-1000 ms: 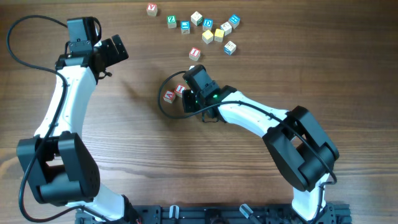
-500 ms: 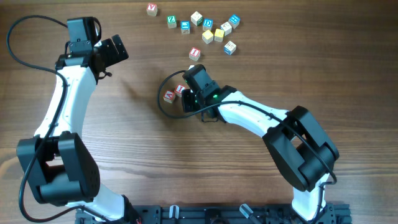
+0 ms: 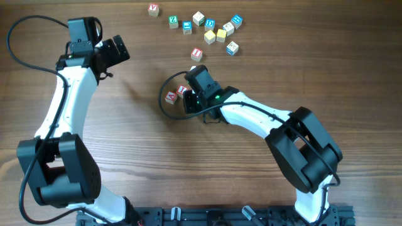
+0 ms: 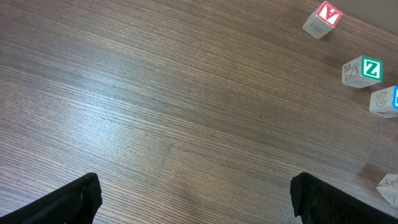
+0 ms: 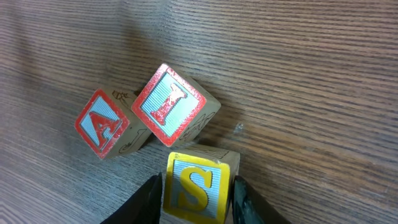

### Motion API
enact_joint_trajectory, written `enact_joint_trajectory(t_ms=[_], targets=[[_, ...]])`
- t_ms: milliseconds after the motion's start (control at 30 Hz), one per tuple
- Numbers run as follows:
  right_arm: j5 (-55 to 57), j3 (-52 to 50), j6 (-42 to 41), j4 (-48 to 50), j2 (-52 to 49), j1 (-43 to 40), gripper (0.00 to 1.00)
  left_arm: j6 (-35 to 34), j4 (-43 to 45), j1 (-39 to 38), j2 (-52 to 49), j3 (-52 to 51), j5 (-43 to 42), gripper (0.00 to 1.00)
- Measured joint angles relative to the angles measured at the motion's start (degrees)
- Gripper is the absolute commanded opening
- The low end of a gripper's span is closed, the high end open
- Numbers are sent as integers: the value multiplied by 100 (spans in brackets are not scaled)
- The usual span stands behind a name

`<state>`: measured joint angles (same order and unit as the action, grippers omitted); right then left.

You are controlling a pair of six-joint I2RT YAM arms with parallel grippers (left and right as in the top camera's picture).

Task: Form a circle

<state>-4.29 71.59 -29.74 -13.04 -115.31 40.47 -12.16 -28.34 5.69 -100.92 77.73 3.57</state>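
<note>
A yellow "S" cube (image 5: 193, 183) is clamped by the right gripper (image 5: 196, 199), just beside a red "I" cube (image 5: 169, 106) and a red "A" cube (image 5: 102, 124); the left gripper (image 4: 196, 202) is spread wide.

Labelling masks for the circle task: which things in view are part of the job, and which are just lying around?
In the job: S cube, gripped by the right end effector; A cube and red I cube beside it.
Lying about: V cube, Z cube, the other loose cubes clustered nearby; left end effector, open.
</note>
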Motion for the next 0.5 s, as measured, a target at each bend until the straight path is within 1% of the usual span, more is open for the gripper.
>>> enact_joint_trajectory(t_ms=[100, 133, 167, 333, 400, 500], targets=[[-20, 0, -7, 0, 0, 0, 54, 0, 0, 0, 0, 0, 0, 100], [-22, 0, 4, 0, 0, 0, 62, 0, 0, 0, 0, 0, -2, 100], [-20, 0, -7, 0, 0, 0, 64, 0, 0, 0, 0, 0, -2, 100], [-17, 0, -17, 76, 0, 0, 67, 0, 0, 0, 0, 0, -2, 100], [-15, 0, -15, 168, 2, 0, 70, 0, 0, -2, 0, 0, 0, 100], [7, 0, 31, 254, 33, -11, 70, 0, 0, 0, 0, 0, -2, 100]])
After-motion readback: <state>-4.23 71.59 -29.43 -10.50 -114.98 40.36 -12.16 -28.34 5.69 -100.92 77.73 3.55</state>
